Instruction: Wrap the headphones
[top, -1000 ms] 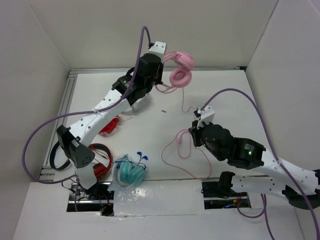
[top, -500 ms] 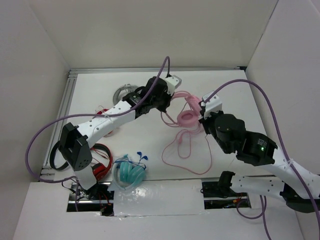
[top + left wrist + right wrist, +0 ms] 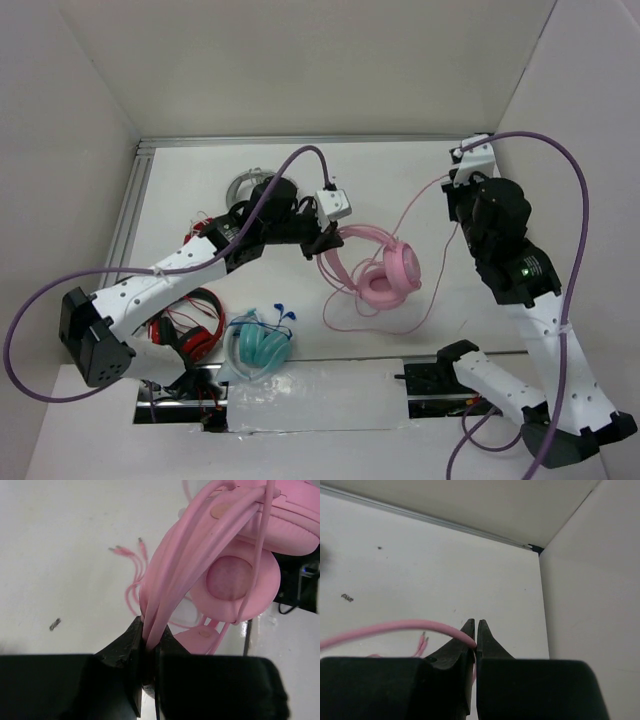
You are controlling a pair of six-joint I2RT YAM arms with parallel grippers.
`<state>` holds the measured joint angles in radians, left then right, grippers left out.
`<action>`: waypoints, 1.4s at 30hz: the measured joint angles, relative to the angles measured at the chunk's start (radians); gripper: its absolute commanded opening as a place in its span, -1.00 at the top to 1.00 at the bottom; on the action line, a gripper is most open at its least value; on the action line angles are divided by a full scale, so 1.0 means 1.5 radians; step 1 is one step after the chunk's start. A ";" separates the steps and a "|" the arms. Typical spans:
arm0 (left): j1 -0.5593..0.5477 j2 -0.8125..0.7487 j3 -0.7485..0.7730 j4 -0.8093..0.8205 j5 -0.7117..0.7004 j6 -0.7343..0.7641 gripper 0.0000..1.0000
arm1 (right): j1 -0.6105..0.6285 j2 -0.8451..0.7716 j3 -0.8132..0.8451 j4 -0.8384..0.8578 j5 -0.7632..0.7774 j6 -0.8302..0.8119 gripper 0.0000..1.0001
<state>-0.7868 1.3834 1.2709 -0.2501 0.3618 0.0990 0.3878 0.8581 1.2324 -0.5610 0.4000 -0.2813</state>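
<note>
Left tool (image 3: 147, 642) clamps the headband (image 3: 185, 555) of the pale-pink headphones (image 3: 390, 275); right tool (image 3: 475, 630) pinches their cable (image 3: 395, 627).

No readable text, labels, brands or numbers in any view.

The headphones (image 3: 388, 276) are over the middle of the counter (image 3: 400, 165), headband in the left tool (image 3: 150, 641), earcups to its right. Their cable (image 3: 395, 626) runs back and right to the right tool (image 3: 475, 629) near the far right corner, with loops in front. At the near left lie a second pair (image 3: 190, 325) and, just right of it, a smaller pair (image 3: 258, 346).
</note>
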 measured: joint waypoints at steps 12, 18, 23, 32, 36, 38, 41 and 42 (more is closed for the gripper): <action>-0.042 -0.066 -0.001 0.018 0.130 0.015 1.00 | -0.127 0.070 -0.082 0.111 -0.282 0.033 1.00; -0.022 -0.072 0.079 -0.008 0.143 -0.053 1.00 | -0.127 0.095 -0.185 0.185 -0.406 0.071 1.00; 0.010 -0.058 0.154 -0.038 0.137 -0.129 1.00 | -0.127 0.095 -0.279 0.286 -0.525 0.110 0.91; 0.060 0.009 0.256 -0.064 0.185 -0.245 1.00 | -0.131 0.095 -0.362 0.386 -0.698 0.154 0.55; 0.061 0.010 0.277 -0.044 0.219 -0.271 1.00 | -0.131 0.088 -0.362 0.397 -0.737 0.157 0.51; 0.061 0.009 0.284 -0.034 0.235 -0.283 1.00 | -0.131 0.085 -0.362 0.404 -0.756 0.157 0.50; 0.061 0.009 0.296 -0.024 0.245 -0.298 1.00 | -0.131 0.089 -0.361 0.409 -0.779 0.157 0.51; 0.061 0.009 0.305 -0.026 0.245 -0.301 1.00 | -0.131 0.092 -0.360 0.411 -0.787 0.157 0.51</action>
<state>-0.6952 1.3972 1.7287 -0.2886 0.7288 -0.3531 0.1917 0.9966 0.6918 0.0555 -0.7803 -0.0452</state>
